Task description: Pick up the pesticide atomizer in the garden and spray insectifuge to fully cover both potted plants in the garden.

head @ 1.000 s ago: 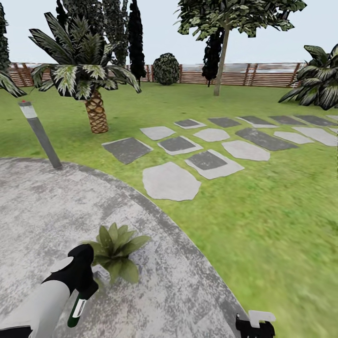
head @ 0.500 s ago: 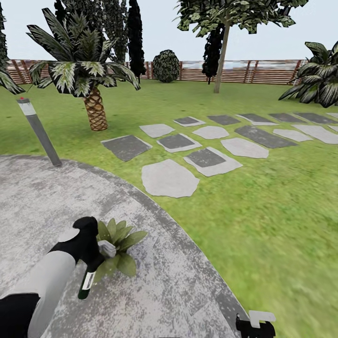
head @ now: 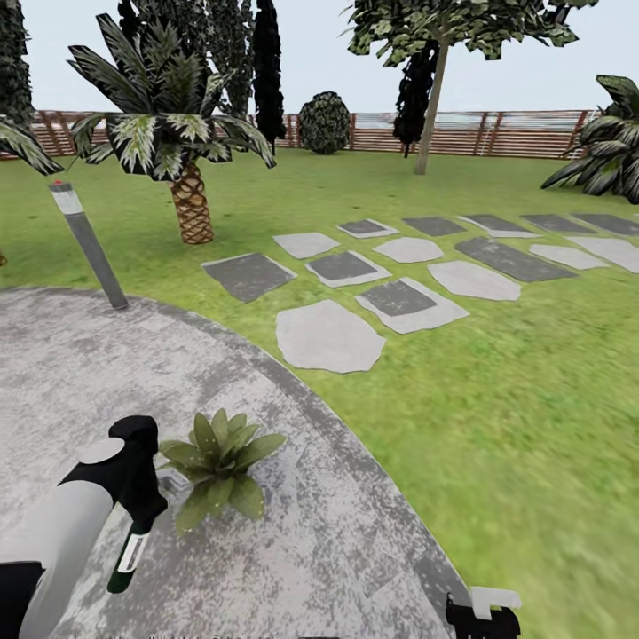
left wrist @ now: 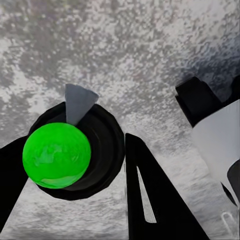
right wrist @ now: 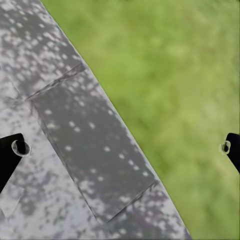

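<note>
My left gripper (head: 135,516) is shut on the pesticide atomizer (head: 124,557), a dark green-black bottle hanging below the hand over the patio (head: 311,532). Its pale nozzle sits by the leaves of one potted plant (head: 219,463), just to the gripper's right. In the left wrist view the atomizer (left wrist: 75,152) shows end-on, with a bright green cap and a grey nozzle, held between the black fingers (left wrist: 150,195). I see small whitish specks on the leaves. The second potted plant is out of view. My right gripper (head: 482,612) hangs low at the patio's edge, its fingertips (right wrist: 15,150) wide apart, open and empty.
A grey bollard lamp (head: 89,248) stands at the patio's far left rim. A palm (head: 177,133) rises behind it on the lawn (head: 497,408). Flat stepping stones (head: 328,337) lead off to the right. A wooden fence (head: 532,133) and trees close the back.
My left arm has drawn back to the left and lower, so the atomizer's nozzle has come off the plant's leaves. The whole view has shifted slightly. The right gripper stays put.
</note>
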Available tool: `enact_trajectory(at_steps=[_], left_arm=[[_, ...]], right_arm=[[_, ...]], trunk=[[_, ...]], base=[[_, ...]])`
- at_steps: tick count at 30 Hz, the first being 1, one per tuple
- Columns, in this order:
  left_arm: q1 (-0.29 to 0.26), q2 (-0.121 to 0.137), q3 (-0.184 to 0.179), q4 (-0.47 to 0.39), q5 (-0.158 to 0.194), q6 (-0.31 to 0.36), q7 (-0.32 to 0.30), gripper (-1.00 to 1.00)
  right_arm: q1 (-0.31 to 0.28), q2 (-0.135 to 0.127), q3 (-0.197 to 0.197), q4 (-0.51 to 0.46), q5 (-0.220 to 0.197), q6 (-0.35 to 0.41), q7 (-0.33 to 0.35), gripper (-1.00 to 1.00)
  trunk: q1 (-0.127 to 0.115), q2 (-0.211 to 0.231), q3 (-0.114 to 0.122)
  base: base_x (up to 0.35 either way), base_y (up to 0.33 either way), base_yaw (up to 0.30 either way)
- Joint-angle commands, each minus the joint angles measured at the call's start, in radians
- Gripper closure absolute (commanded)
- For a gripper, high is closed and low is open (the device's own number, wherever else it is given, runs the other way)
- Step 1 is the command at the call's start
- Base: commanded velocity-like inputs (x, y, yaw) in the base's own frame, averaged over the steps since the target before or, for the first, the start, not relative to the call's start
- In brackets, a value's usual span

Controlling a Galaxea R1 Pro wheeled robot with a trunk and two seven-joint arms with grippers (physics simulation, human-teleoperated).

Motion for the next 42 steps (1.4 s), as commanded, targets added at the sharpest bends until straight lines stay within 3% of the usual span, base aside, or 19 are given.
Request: enact_trajectory(at_steps=[1,7,11,13,24,42], left_arm=[[0.008,0.000,0.001,-0.002,-0.007,0.012,-0.009,1.00],[0.054,-0.012,0.007,-0.001,0.002,0.015,0.015,1.00],[0.059,-0.015,0.007,0.000,0.083,0.016,0.062,1.00],[0.060,-0.015,0.007,0.000,0.093,0.016,0.077,1.00],[0.060,-0.013,0.028,-0.015,0.098,0.017,0.103,1.00],[0.060,-0.015,0.031,-0.018,0.098,0.019,0.104,1.00]], right_arm=[[-0.001,0.000,-0.005,0.001,0.010,-0.002,-0.004,-1.00],[-0.001,0.000,-0.005,0.001,0.009,-0.002,-0.003,-1.00],[-0.001,0.000,-0.005,0.001,0.009,-0.002,-0.004,-1.00],[-0.001,0.000,-0.005,0.001,0.009,-0.002,-0.004,-1.00],[-0.001,0.000,-0.005,0.001,0.009,-0.002,-0.004,-1.00],[-0.001,0.000,-0.005,0.001,0.011,-0.002,-0.004,-1.00]], trunk=[[0.000,0.000,-0.002],[0.000,0.000,-0.008],[0.000,0.000,-0.012],[0.000,0.000,-0.013],[0.000,0.000,-0.014],[0.000,0.000,-0.028]], base=[[0.000,0.000,0.209],[0.026,-0.029,0.211],[0.132,-0.208,0.210],[0.036,-0.260,0.124],[-0.036,-0.268,0.020],[0.253,-0.102,0.222]])
